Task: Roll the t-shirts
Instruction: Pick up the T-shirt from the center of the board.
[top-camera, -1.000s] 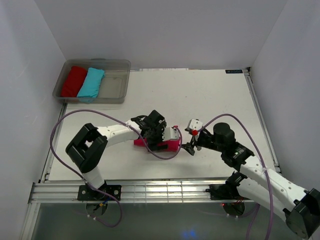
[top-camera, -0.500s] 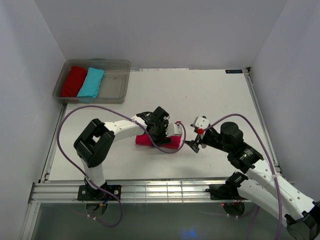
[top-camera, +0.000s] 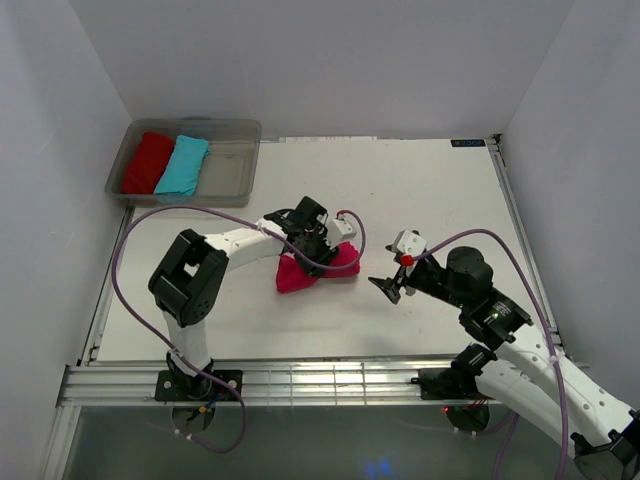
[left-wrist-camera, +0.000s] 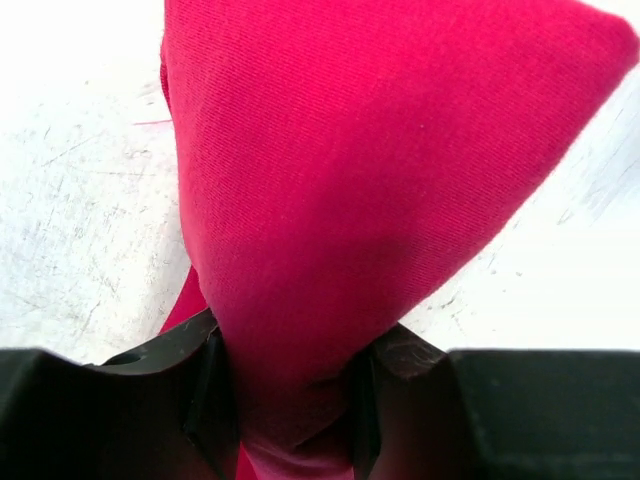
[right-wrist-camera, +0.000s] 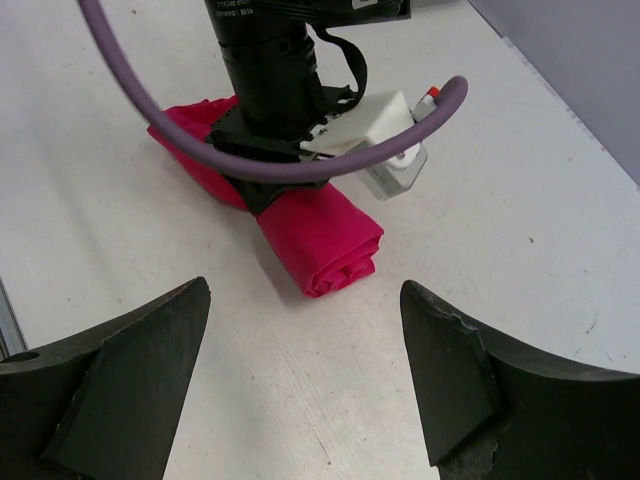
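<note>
Resting on scuffed white table (top-camera: 420, 190): t-shirt (top-camera: 293, 276)

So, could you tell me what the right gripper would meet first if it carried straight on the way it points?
Most likely the left gripper or its camera mount, ahead of the open right gripper; the left gripper clamps the t-shirt lower down.

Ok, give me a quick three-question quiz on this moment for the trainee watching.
1. True or false: the left fingers are shut on the pink t-shirt.
2. Which are open and holding nothing? A) the left fingers B) the right fingers
3. Fill in: the bin holds a red bundle and a ____ bundle.
Key: 1 true; 2 B; 3 turquoise bundle.
</note>
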